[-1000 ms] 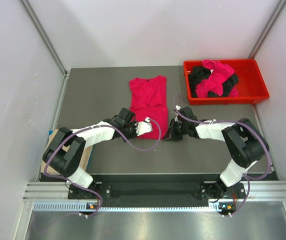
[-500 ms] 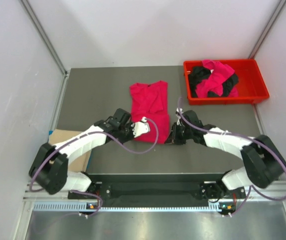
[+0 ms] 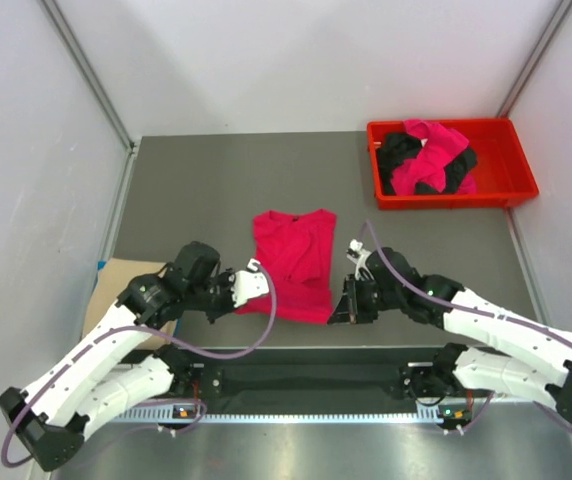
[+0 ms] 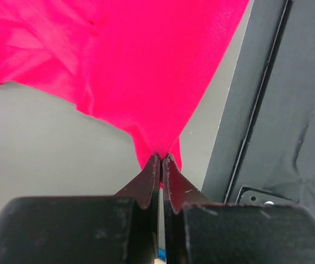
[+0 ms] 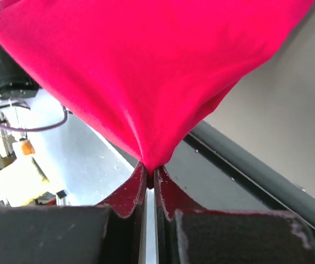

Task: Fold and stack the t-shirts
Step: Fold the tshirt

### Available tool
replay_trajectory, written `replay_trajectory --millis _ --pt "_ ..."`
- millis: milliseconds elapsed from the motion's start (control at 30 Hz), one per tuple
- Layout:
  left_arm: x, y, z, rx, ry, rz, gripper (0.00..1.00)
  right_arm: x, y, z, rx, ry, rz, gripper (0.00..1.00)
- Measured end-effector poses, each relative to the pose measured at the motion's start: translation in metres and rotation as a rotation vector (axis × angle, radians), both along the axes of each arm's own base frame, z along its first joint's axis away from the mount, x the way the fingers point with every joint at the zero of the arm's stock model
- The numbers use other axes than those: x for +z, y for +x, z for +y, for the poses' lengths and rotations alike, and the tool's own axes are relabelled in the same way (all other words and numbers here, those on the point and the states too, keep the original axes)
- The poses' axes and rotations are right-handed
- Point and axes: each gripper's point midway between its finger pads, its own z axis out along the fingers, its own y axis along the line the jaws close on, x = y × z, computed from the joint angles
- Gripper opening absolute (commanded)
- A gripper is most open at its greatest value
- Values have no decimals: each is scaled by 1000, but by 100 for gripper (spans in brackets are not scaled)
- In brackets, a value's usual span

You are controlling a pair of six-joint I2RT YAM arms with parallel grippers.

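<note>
A magenta-pink t-shirt point(image 3: 291, 262) lies stretched on the grey table near its front edge. My left gripper point(image 3: 249, 299) is shut on the shirt's near left corner; in the left wrist view point(image 4: 161, 157) the cloth point(image 4: 130, 60) runs straight into the closed jaws. My right gripper point(image 3: 342, 310) is shut on the near right corner; in the right wrist view point(image 5: 150, 171) the cloth point(image 5: 146, 66) hangs taut from the jaws. More shirts, pink point(image 3: 436, 148) and black point(image 3: 401, 152), lie heaped in the red tray point(image 3: 511, 190) at the back right.
A tan cardboard piece point(image 3: 116, 290) lies at the table's left front edge. The table's front edge and a black rail point(image 3: 296, 378) run just in front of both grippers. White walls enclose the table on the left, back and right.
Both grippers have pulled the pink shirt toward the table's front edge, each holding a near corner. The arms have drawn back and the shirt is now nearer, with its near edge lifted off the table.
</note>
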Motion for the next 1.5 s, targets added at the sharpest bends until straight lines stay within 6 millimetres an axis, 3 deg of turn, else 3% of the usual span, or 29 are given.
replay_trajectory --millis 100,200,333,567,733,933,1067,1300,1367,1400,1433,1467,1500 --pt "2 3 3 43 5 -4 0 0 10 -1 -20 -18 14 0" --pt "-1 21 3 97 53 2 0 -1 38 -1 -54 -45 11 0" --pt "-5 66 -2 183 111 3 0 -4 89 -6 -104 -73 2 0" --pt "-5 169 -2 346 96 13 0 -7 164 -8 -144 -52 -23 0" --pt "-14 218 -12 376 110 14 0 -15 213 -12 -180 -58 -44 0" --pt "-35 258 -25 388 135 23 0 -30 243 -26 -229 -68 -26 0" --pt "-48 280 -26 409 162 18 0 -34 261 -25 -239 -65 -25 0" --pt "-65 296 -19 447 204 14 0 -50 285 -21 -254 -59 -14 1" --pt "-67 302 -20 454 204 3 1 -51 289 -21 -264 -54 -10 22" --pt "-67 306 -20 461 206 -6 9 -51 292 -21 -272 -51 -10 34" --pt "-69 309 -18 472 215 -17 36 -51 295 -22 -278 -54 -12 47" --pt "-69 315 -15 487 224 -33 47 -51 299 -23 -289 -55 -14 52" --pt "-70 321 -12 506 233 -45 51 -52 306 -25 -300 -58 -22 57"
